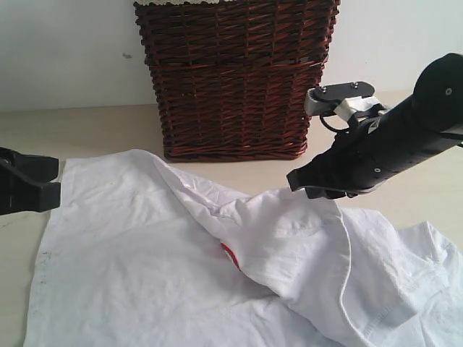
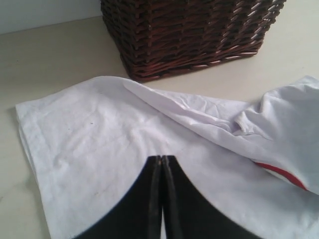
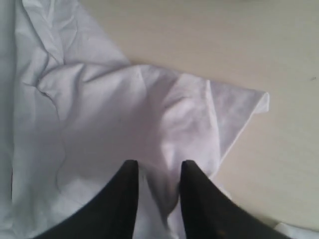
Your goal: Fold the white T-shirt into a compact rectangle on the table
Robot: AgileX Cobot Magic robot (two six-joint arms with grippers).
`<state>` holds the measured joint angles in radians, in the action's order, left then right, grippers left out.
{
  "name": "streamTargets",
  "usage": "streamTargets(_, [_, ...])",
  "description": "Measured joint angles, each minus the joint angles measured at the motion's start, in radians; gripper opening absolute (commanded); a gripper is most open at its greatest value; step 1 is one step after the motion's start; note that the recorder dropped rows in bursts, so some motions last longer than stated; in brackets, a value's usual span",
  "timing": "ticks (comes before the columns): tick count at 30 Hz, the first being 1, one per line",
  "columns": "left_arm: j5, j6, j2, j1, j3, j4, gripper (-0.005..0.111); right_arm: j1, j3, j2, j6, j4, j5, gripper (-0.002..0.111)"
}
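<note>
Against a plain white wall point(image 1: 65, 50), the table point(image 1: 94, 130) runs pale beige across the exterior view. A dark wicker basket point(image 1: 231, 79) stands at the top centre of that frame.

The white T-shirt point(image 1: 145, 246) lies spread over the lower half of the frame, just in front of the basket. Its left part is fairly flat. A thick fold runs from the middle up toward the right. A short red-edged mark point(image 1: 230, 254) shows under that fold near the centre.

The left gripper point(image 2: 161, 162) sits at the left edge of the exterior view, at the shirt's left border. Its fingers are pressed together with nothing between them.

The right gripper point(image 3: 158, 165) reaches in from the right edge to the raised end of the fold. Its fingers point(image 3: 128, 189) stand somewhat apart with bunched white cloth filling the gap. Whether they actually pinch the cloth cannot be told.
</note>
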<state>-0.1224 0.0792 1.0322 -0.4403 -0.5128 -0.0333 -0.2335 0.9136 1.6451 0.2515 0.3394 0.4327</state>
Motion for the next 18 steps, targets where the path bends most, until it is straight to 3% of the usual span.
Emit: streamTargets(18, [0.049,0.007,0.000,0.000,0.067,-0.018,0.000,0.000,0.006,0.000,0.051,0.079,0.020,0.035])
